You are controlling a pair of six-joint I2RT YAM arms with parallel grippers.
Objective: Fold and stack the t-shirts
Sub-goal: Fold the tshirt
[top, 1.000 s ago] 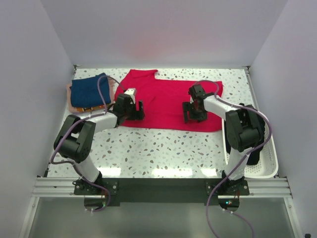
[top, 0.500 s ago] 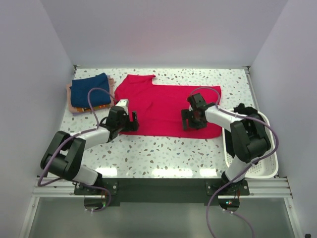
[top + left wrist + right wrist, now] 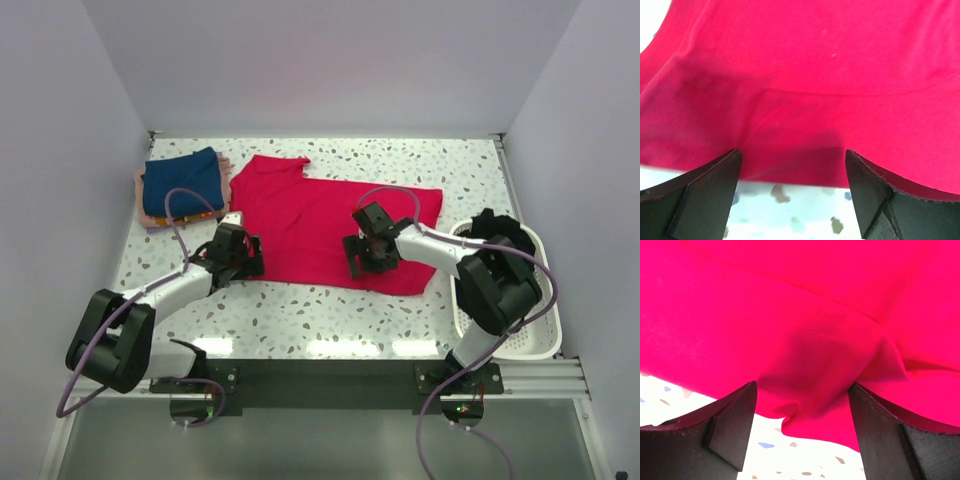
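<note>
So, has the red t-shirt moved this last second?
Yes. The red t-shirt has slid toward the near side: its collar, earlier beyond the far edge of the navy t-shirt, is now level with it.

I count one red t-shirt (image 3: 310,215), one navy t-shirt (image 3: 180,180), one pink t-shirt (image 3: 140,192), one white basket (image 3: 545,342), one left gripper (image 3: 243,258), one right gripper (image 3: 365,255).

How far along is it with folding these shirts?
Done: a folded pile far left, navy tee on top. In hand: the red tee lies spread out, left gripper and right gripper open at its near hem. Left: folding it, plus dark cloth in the white basket.
</note>
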